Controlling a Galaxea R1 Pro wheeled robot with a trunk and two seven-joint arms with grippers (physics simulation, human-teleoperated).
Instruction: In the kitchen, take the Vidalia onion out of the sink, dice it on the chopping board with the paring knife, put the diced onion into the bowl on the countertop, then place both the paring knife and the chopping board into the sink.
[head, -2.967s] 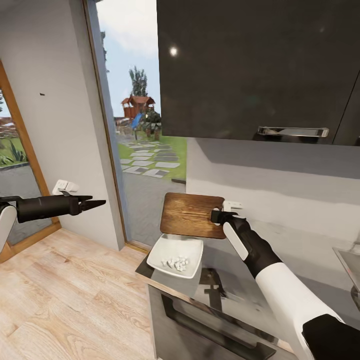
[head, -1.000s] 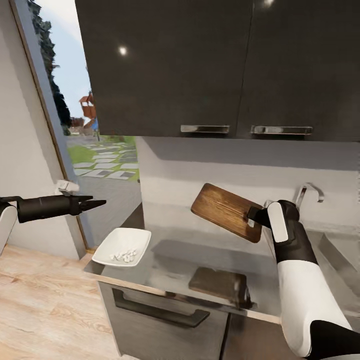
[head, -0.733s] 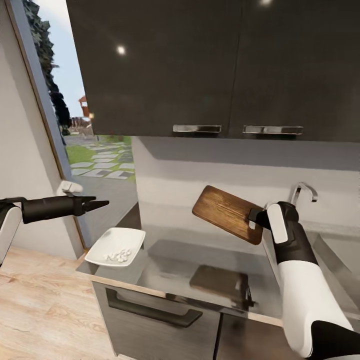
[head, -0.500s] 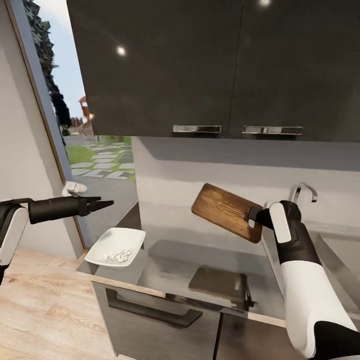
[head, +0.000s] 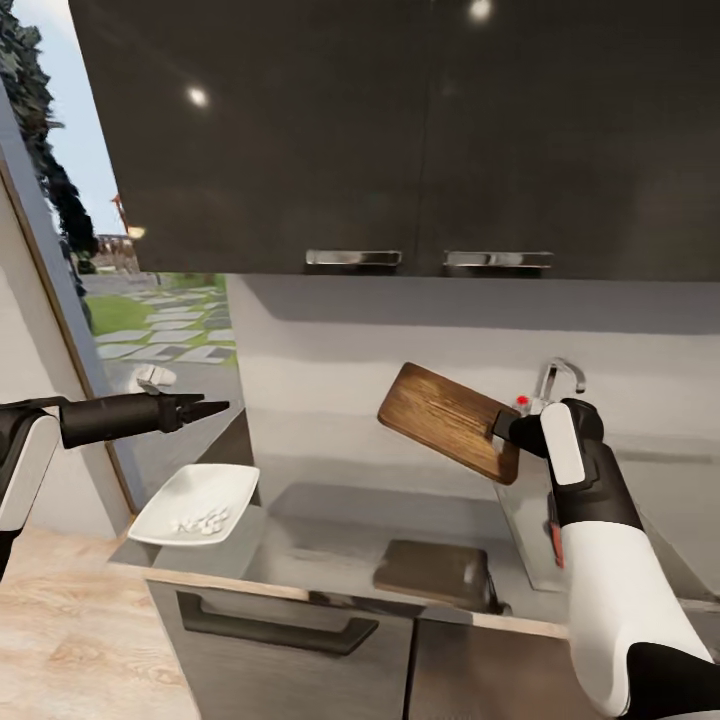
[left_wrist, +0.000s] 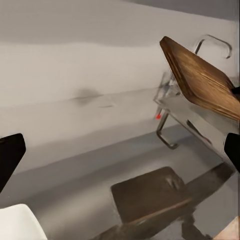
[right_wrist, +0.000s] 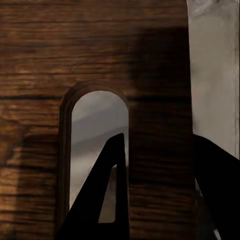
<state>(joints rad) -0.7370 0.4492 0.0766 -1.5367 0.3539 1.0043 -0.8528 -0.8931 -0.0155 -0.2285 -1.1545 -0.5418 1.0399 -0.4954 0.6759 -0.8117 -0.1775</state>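
The view has swung right along the countertop (head: 330, 540), so the bowl (head: 195, 503) now sits far left, the tap (head: 556, 378) and a red knife handle (head: 553, 538) have appeared, while the held chopping board (head: 447, 420) tilts more steeply.

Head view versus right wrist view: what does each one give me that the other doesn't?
Head view alone: the bowl of diced onion on the countertop, the tap, the left hand held open in the air, and the board tilted above the counter. Right wrist view alone: one finger passing through the handle slot. Both: the chopping board gripped by the right hand.
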